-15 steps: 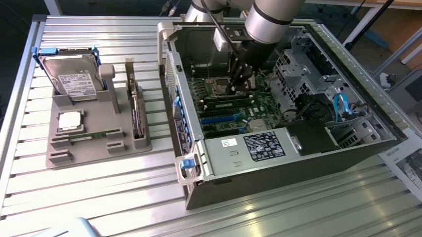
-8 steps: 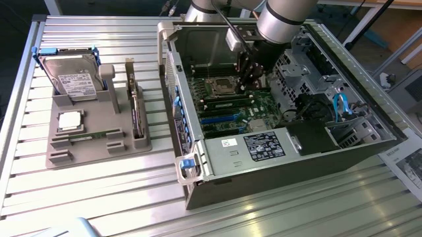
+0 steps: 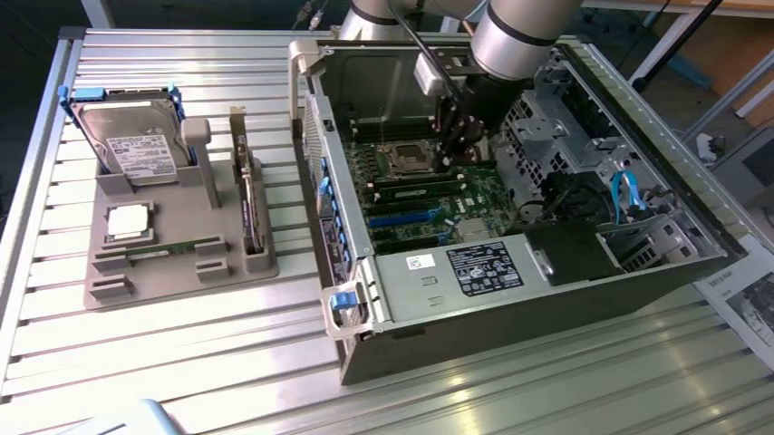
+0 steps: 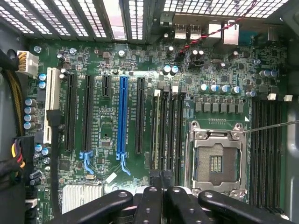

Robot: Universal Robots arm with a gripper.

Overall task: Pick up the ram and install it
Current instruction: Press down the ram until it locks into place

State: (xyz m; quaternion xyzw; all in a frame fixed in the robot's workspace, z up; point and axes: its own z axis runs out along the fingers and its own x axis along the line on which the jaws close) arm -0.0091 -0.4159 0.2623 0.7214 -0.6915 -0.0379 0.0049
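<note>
Ram [image 3: 169, 246], as far as I can make out, is the thin green stick standing on edge in the groove behind the empty front one of the grey tray [image 3: 181, 276] on the exterior view's left. The square silver processor [image 3: 129, 220] sits just behind it, the hard drive [image 3: 133, 145] stands further back, and a bigger upright card [image 3: 248, 195] is beside them. Moving right across the counter [image 3: 181, 362] you hit the open PC case [image 3: 520, 317], and that's where my tool [image 3: 466, 145] is, clenched shut and reaching down over the motherboard near the memory slots [image 3: 418, 188]. So I'd call this the install end of the job, not the pickup end. But there's no stick pinched in there. The wrist view has a small dark block at the bottom [image 4: 149, 205], and that's just my own closed fingertips. My guess is that seating a stick here calls for getting it dead square along one slot and pressing straight down. The exterior view gives you the tray and the whole case. The wrist view gives what that one can't: the slots [image 4: 168, 126] straight on, the blue slot [image 4: 123, 116] and the empty CPU socket [image 4: 216, 161].
</note>
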